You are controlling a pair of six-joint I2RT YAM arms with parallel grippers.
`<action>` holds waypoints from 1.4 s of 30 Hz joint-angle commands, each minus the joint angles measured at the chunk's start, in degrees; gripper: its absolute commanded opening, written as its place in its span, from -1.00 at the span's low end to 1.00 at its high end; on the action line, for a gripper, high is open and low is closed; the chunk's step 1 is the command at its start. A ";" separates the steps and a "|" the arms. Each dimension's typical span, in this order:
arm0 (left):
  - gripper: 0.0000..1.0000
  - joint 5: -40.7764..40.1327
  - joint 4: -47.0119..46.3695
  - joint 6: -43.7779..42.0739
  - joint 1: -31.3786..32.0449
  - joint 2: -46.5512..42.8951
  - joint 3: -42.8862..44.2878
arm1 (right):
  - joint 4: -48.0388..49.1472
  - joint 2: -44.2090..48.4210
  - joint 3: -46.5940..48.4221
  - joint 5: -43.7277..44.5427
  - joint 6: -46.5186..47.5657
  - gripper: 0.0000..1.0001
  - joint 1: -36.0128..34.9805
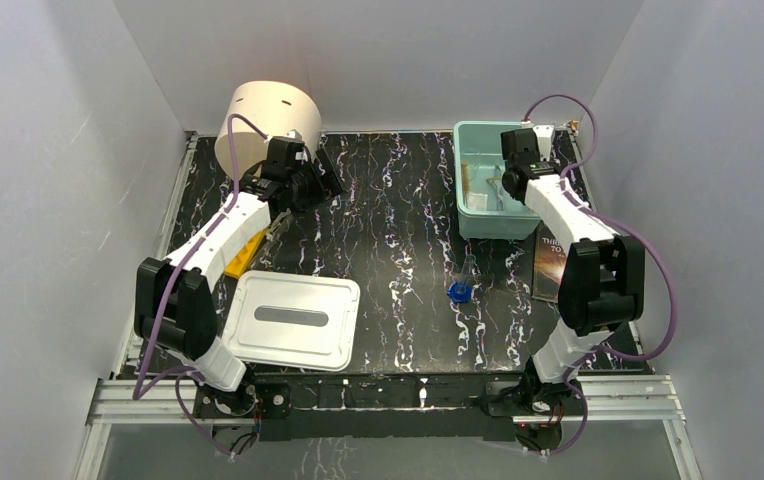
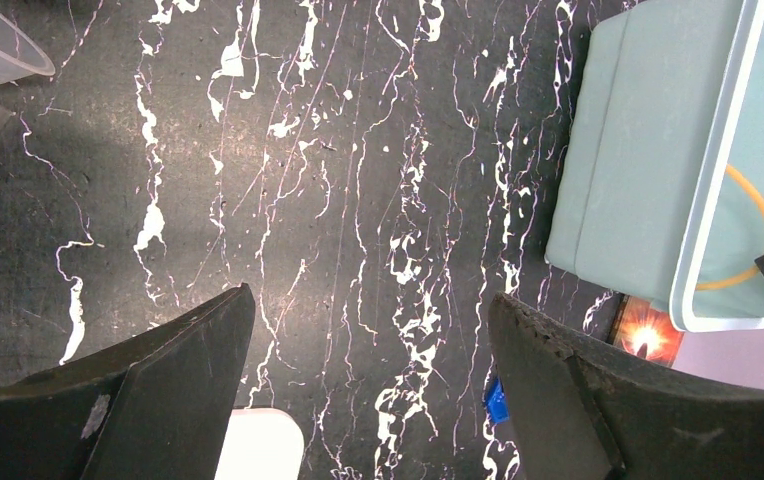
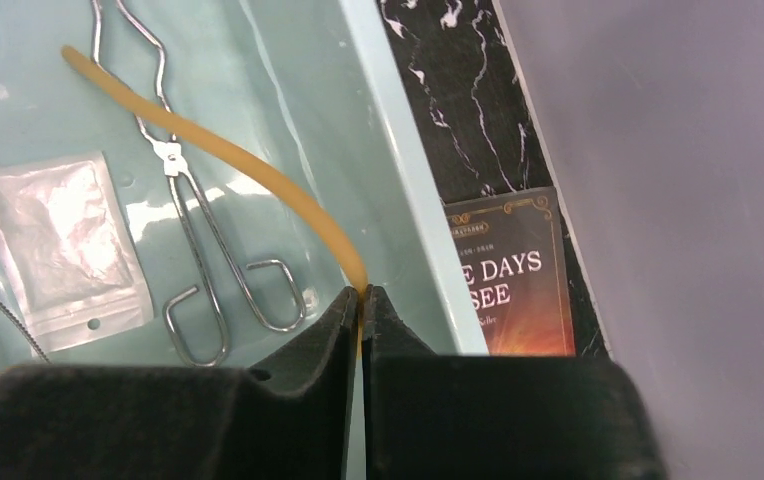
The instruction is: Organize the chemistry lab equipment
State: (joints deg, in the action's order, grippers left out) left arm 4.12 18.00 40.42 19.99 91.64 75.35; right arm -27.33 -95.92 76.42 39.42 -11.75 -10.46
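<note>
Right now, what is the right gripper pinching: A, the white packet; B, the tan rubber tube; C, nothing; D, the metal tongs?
B: the right gripper is shut on the middle of the tan rubber tube, while the metal tongs and white packet lie loose in the teal bin.

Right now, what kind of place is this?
Probably a robot test booth set up like a chemistry lab: metal tongs and a tan rubber tube in a teal bin, a clear flask.
</note>
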 commanded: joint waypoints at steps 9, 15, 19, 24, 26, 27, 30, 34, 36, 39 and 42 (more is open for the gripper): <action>0.71 0.51 0.88 -1.49 -0.23 -0.20 0.85 | 0.00 -0.72 9.88 -6.79 2.79 -0.11 0.44; 0.71 1.63 0.64 -1.90 -0.16 -0.06 1.19 | -4.87 4.15 11.78 -15.58 1.73 0.09 0.37; 0.71 2.99 0.14 -1.91 -0.16 -0.04 0.75 | -9.56 9.33 9.38 -25.60 -0.89 0.24 0.40; 0.70 4.60 -0.87 -1.71 -0.21 0.05 0.02 | -15.11 15.41 7.34 -36.89 -1.73 0.40 -0.49; 0.71 5.52 -1.30 -1.44 -0.21 0.41 0.01 | -15.75 17.78 5.30 -38.83 -1.53 0.48 -2.43; 0.70 6.23 -1.79 -1.33 -0.14 0.54 -0.14 | -16.00 19.35 4.03 -38.87 -1.67 0.52 -3.70; 0.72 8.49 -3.35 -0.84 0.15 0.83 -0.70 | -17.83 22.07 0.96 -35.45 -4.56 0.61 -8.16; 0.80 10.04 -4.58 -0.46 0.86 1.22 -1.39 | -20.26 24.16 -2.65 -31.95 -9.34 0.64 -15.61; 0.82 10.44 -4.80 -0.43 1.12 1.34 -1.35 | -21.18 25.32 -5.12 -29.73 -11.92 0.64 -17.55; 0.82 10.72 -4.90 -0.56 1.40 1.53 -1.21 | -21.45 27.12 -8.81 -28.48 -14.29 0.64 -19.34; 0.82 10.92 -5.08 -0.52 1.63 1.57 -1.35 | -19.94 28.12 -12.87 -29.69 -14.91 0.63 -19.92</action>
State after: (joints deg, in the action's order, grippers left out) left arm 13.06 13.65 39.90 21.17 93.91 74.39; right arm -47.94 -70.94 67.20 8.23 -22.85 -29.65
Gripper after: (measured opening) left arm 0.909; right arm 0.818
